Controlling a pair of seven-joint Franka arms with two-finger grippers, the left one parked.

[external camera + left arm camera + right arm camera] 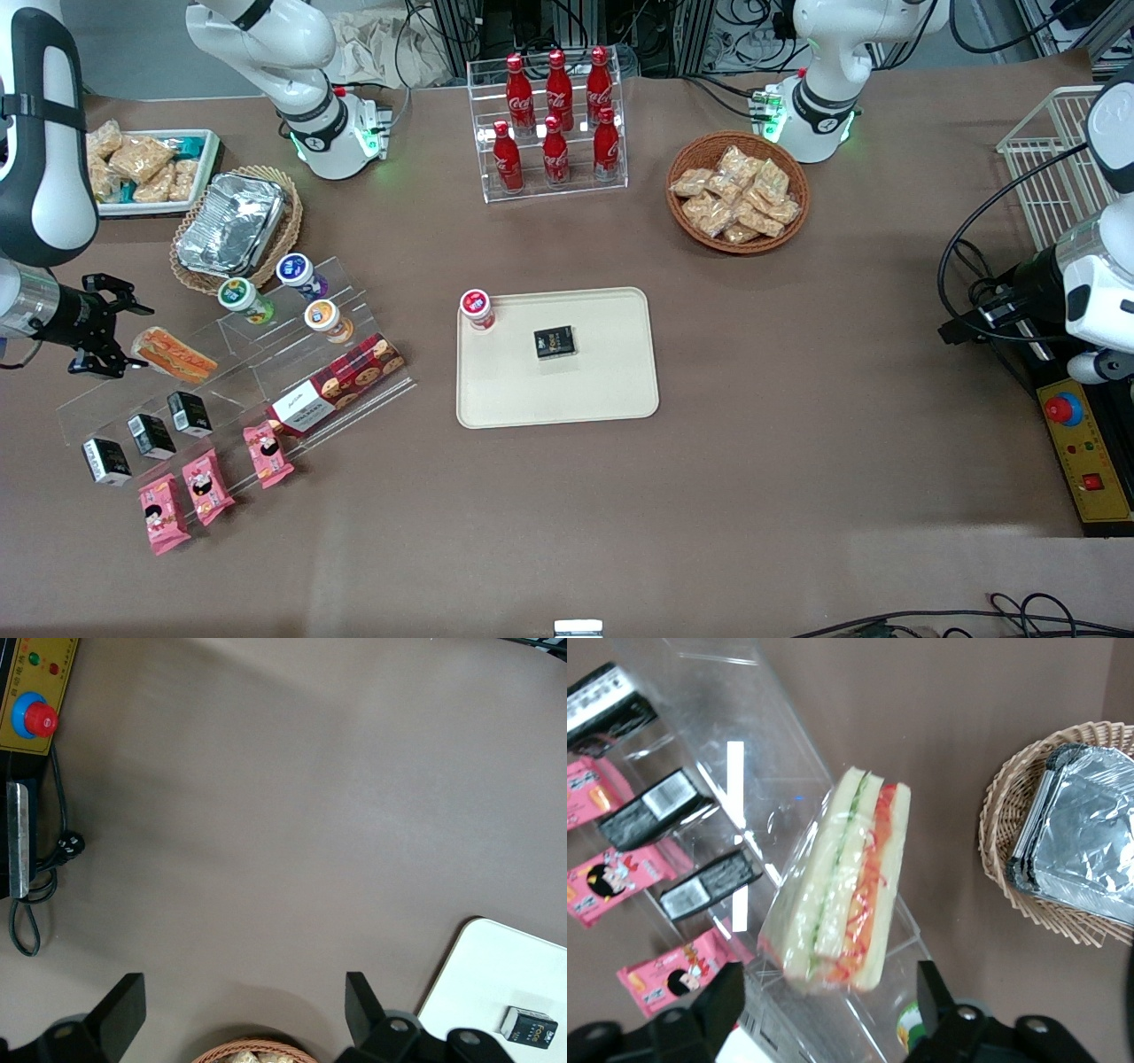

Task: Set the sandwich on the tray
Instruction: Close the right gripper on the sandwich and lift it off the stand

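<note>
Gripper (111,332) at left edge of the front view, fingers spread, nothing held, just beside the sandwich (173,354). Sandwich lies on the clear acrylic rack (239,372), mid-left of frame. Tray (611,390) sits at centre, well apart.

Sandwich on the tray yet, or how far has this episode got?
Not yet. The sandwich lies on the clear display stand, ungrasped. The gripper is open right beside it, fingers flanking it. Left: grasp, lift, carry to the tray, which holds a black box and a red-capped bottle.
</note>
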